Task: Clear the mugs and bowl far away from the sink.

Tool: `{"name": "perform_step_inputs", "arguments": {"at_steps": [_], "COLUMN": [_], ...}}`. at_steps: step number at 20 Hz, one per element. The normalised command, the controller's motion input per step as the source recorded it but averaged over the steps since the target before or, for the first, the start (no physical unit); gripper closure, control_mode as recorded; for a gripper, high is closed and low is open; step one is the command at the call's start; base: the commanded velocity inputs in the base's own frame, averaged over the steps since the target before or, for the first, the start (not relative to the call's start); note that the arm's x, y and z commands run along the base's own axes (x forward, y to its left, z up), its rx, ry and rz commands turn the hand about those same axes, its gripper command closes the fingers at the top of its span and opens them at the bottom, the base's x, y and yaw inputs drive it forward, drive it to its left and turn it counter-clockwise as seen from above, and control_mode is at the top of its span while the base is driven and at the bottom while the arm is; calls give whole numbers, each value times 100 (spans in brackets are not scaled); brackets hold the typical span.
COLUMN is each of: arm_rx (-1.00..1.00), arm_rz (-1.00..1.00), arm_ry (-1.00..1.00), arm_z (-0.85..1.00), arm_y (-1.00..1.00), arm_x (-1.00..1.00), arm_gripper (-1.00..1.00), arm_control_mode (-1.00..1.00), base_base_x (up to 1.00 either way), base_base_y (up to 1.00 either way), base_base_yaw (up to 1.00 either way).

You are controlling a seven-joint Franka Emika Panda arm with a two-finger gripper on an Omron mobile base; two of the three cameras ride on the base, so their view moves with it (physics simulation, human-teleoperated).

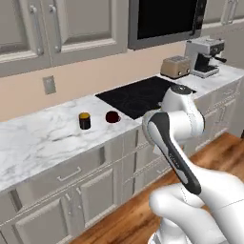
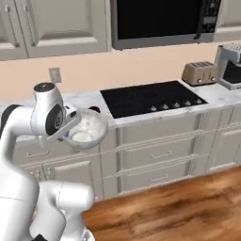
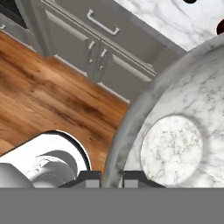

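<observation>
**Bowl held off the surface, two mugs waiting by the cooktop**

On the left of the marble surface (image 1: 43, 138), the black mug (image 1: 85, 120) is standing upright, showing an orange-yellow inside and nothing else in it. Just to its right, apart from it, the dark red mug (image 1: 112, 116) is sitting near the edge of the black cooktop (image 1: 143, 95); what it holds is too small to tell.

Further right and forward, the gripper (image 3: 111, 177) is carrying the bowl (image 2: 87, 129) in the air in front of the cabinet doors, over the wooden floor (image 3: 43, 96). The jaws are clenching the bowl's rim edge-on, one finger inside and one outside. The bowl is tipping a little toward the camera and looks empty. From the jaws, both mugs are lying beyond the bowl's far rim, so a set-down probably means carrying the bowl back over the surface. The sink is not identifiable.
</observation>
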Motion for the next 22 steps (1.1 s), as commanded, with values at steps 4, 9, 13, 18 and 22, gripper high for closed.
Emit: {"name": "perform_step_inputs", "arguments": {"at_steps": [4, 9, 13, 18, 22], "arm_rx": [0, 0, 0, 0, 0], "arm_rz": [0, 0, 0, 0, 0], "arm_ry": [0, 0, 0, 0, 0], "arm_z": [0, 0, 0, 0, 0], "arm_y": [0, 0, 0, 0, 0], "arm_x": [0, 0, 0, 0, 0], "arm_gripper": [100, 100, 100, 100, 100], "arm_control_mode": [100, 100, 100, 100, 100], "base_base_x": [21, 41, 40, 47, 45], "base_base_y": [3, 0, 0, 0, 0], "base_base_yaw": [71, 59, 47, 31, 11]}}
